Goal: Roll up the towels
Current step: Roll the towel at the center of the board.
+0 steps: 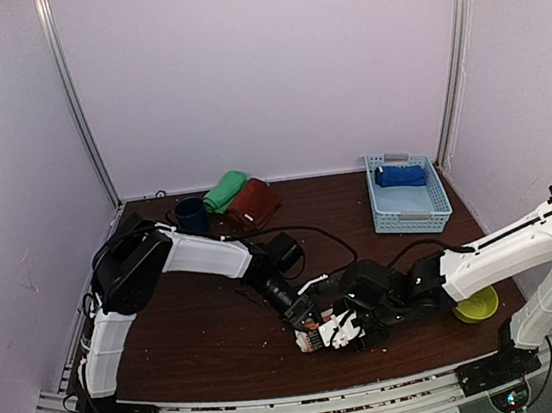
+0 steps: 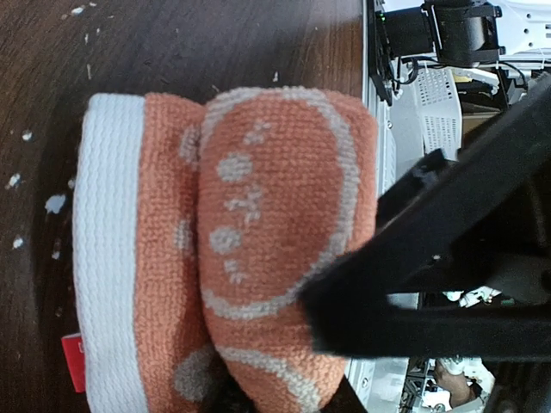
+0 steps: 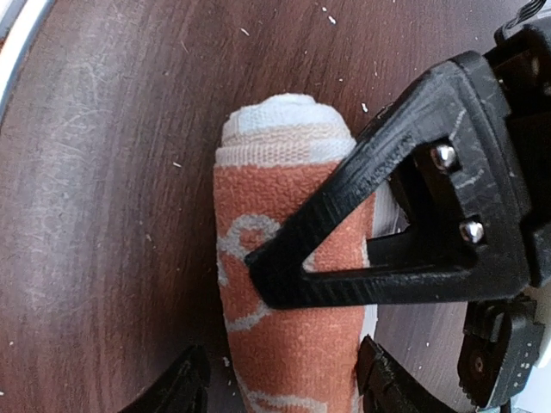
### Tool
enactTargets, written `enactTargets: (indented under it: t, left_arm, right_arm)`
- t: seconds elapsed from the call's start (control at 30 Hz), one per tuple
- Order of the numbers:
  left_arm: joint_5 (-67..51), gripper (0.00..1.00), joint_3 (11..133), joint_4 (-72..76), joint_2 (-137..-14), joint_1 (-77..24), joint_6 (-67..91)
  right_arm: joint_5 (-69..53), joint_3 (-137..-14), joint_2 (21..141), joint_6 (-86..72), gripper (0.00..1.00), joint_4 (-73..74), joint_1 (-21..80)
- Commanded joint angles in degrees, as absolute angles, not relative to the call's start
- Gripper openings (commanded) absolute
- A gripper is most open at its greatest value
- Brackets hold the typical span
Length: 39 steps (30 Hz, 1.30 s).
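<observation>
Sitting in the basket (image 1: 444, 208) at the worktop's far right corner is a rolled blue towel (image 1: 399, 176). A mug (image 1: 191, 215), green towel (image 1: 225, 191) and maroon towel (image 1: 252, 205) crowd the far edge. Near the front edge lies the rolled orange towel (image 3: 288, 344); the right gripper (image 3: 275, 383) straddles it, jaws wide; the left gripper (image 1: 306, 321) leans across it, spread unclear.

pale booth, dark wood table (image 1: 203, 346)
lilac-white walls (image 1: 269, 66) enclose the brown table, flecked with pale crumbs (image 2: 56, 204); thin metal strips (image 1: 77, 100) run up the back corners, a slotted aluminium rail (image 1: 281, 409) edges the front; light even.
</observation>
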State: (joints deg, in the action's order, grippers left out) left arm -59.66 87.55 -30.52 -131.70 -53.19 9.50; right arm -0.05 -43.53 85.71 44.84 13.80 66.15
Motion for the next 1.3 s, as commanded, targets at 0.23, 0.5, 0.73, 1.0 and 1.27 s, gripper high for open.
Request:
enactTargets:
  t: [0.23,0.5,0.73,1.0,1.27]
  left_arm:
    - [-57.39,0.33,84.59,-33.20,-133.32,-52.71,6.71]
    - [-44.92,0.46,70.46,-17.84,-113.97,-45.71,12.01]
    - [-26.34,0.47,56.41,-4.76,-93.19,-45.57,10.53]
    - [18.12,0.57,39.66,9.95,-66.86,-64.78,-5.98]
    - [12.72,0.76,38.50,12.35,-68.35,-68.66,-7.95]
  right_arm:
    - [3.80,-43.94,97.45,48.81,0.43,8.22,66.69]
    - [-9.36,-49.94,99.01,46.78,0.24,23.91,65.38]
    - [-22.68,-58.76,105.64,45.22,0.22,37.05,59.15]
    - [-34.44,-75.04,120.69,49.44,0.23,55.25,50.44]
    - [-36.27,-83.47,128.12,49.11,0.22,60.78,47.65]
